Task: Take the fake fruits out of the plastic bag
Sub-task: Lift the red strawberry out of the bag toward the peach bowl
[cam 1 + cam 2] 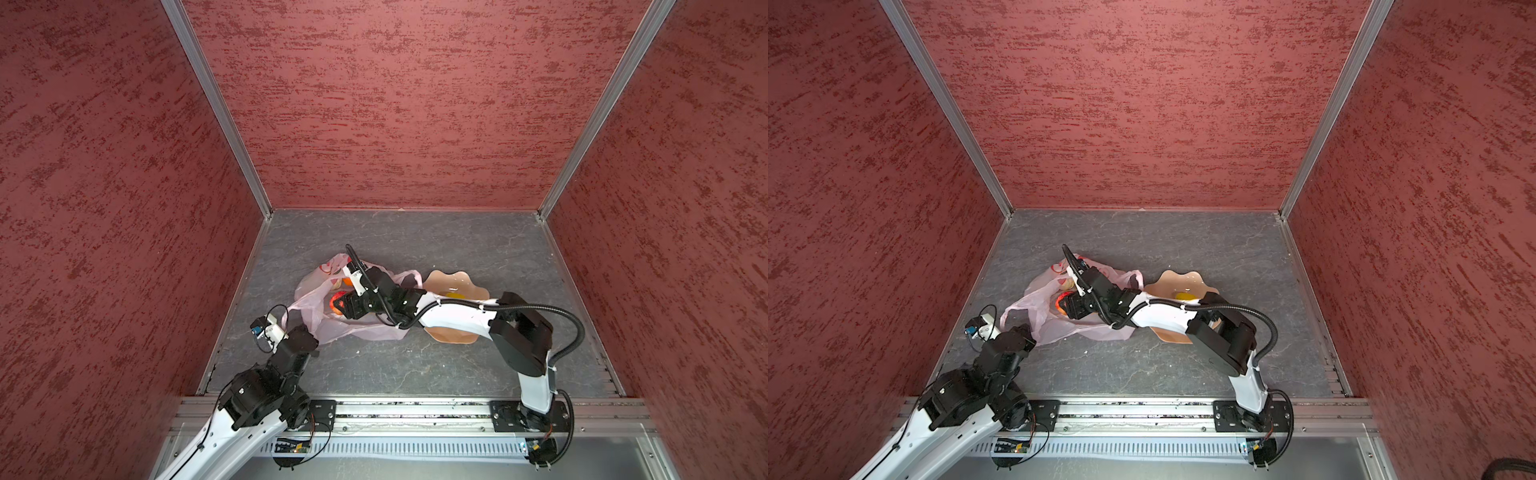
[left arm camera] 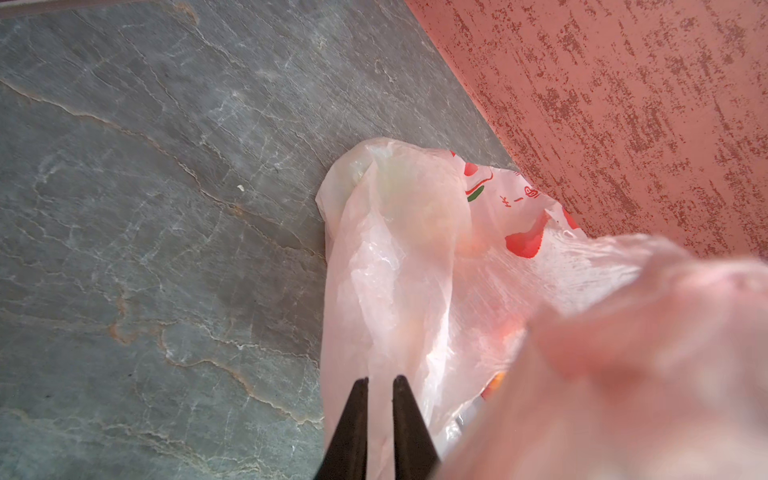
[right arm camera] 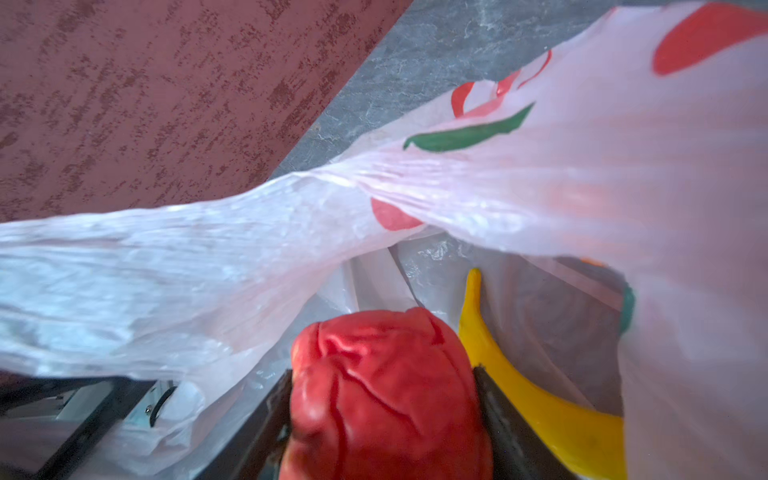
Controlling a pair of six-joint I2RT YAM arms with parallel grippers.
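My left gripper (image 2: 380, 380), nearly closed, pinches the pink plastic bag (image 1: 312, 291) lying left of centre on the surface (image 1: 457, 365), while my right gripper (image 3: 382, 372), reaching inside its mouth, clamps the red ball (image 3: 374, 419) beside the yellow banana (image 3: 523, 384).

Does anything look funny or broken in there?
Yes. The red ball inside the plastic bag looks wrinkled and dented, squeezed between the right gripper fingers. Nothing looks spilled or torn.
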